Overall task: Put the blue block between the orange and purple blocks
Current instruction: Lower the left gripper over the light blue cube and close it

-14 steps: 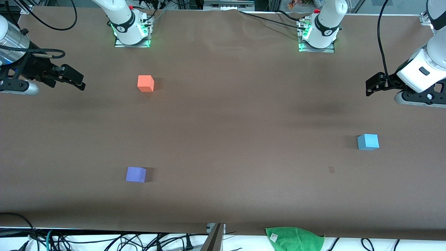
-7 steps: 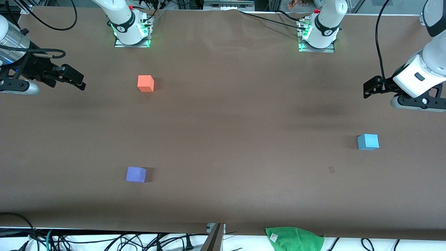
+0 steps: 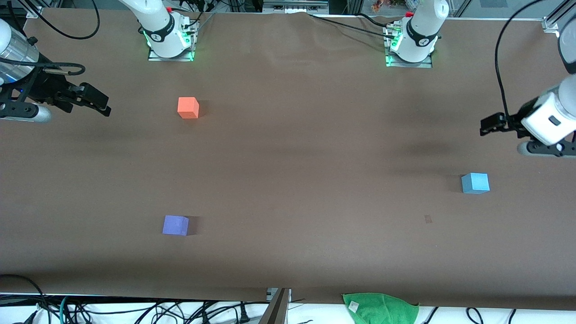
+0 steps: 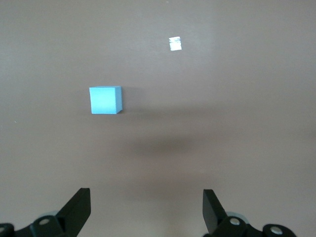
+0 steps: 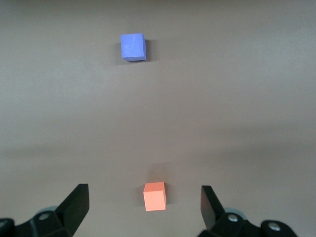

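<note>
The blue block (image 3: 475, 183) sits on the brown table toward the left arm's end, and shows in the left wrist view (image 4: 105, 99). The orange block (image 3: 188, 108) and the purple block (image 3: 175, 225) stand toward the right arm's end, with the purple one nearer the front camera. Both show in the right wrist view, orange (image 5: 154, 196) and purple (image 5: 133, 47). My left gripper (image 3: 488, 124) (image 4: 145, 195) is open and empty, up over the table and apart from the blue block. My right gripper (image 3: 101, 104) (image 5: 144, 190) is open and empty, waiting at its end of the table.
A green cloth (image 3: 380, 307) lies over the table edge nearest the front camera. A small pale mark (image 3: 428, 219) (image 4: 174, 44) is on the table near the blue block. The arm bases (image 3: 170, 40) (image 3: 411, 42) stand along the table's robot side.
My left gripper has shifted toward the blue block and toward its end of the table, still open. The right arm and all three blocks have not moved.
</note>
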Controlling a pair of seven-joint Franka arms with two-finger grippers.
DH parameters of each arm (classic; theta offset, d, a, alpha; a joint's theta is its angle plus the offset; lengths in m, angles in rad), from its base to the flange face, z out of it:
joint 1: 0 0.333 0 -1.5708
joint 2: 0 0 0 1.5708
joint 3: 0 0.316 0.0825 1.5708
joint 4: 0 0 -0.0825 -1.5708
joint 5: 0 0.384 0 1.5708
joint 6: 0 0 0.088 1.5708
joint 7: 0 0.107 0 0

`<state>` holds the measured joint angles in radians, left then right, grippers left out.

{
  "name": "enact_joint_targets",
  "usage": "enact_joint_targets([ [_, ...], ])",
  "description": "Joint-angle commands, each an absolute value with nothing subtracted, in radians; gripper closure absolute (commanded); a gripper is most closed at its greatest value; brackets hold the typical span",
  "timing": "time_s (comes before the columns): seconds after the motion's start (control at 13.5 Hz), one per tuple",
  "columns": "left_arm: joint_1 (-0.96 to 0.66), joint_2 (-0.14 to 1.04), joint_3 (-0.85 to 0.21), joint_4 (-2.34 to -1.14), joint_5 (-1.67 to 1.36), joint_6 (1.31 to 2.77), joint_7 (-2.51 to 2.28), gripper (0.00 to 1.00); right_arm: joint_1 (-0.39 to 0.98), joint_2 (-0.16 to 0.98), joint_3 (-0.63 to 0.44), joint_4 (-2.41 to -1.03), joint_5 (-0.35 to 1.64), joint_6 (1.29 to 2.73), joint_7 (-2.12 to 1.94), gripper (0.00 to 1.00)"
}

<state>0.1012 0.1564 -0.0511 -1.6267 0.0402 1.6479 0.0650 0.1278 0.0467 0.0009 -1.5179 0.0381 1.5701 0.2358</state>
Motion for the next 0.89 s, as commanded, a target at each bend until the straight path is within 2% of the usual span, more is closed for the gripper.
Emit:
enact_joint_targets([
  [0.0, 0.130, 0.251, -0.054, -1.608, 0.054, 1.748, 0.086, 0.00, 0.124, 0.048, 0.006, -1.500, 0.054, 1.554, 0.230, 0.00],
  [0.44, 0.225, 0.480, -0.049, -1.631, 0.086, 1.988, 0.098, 0.00, 0.124, 0.048, 0.006, -1.500, 0.054, 1.554, 0.232, 0.00],
  [0.81, 0.225, 0.566, -0.049, -1.654, 0.230, 2.086, 0.098, 0.00, 0.124, 0.048, 0.006, -1.502, 0.054, 1.552, 0.230, 0.00],
])
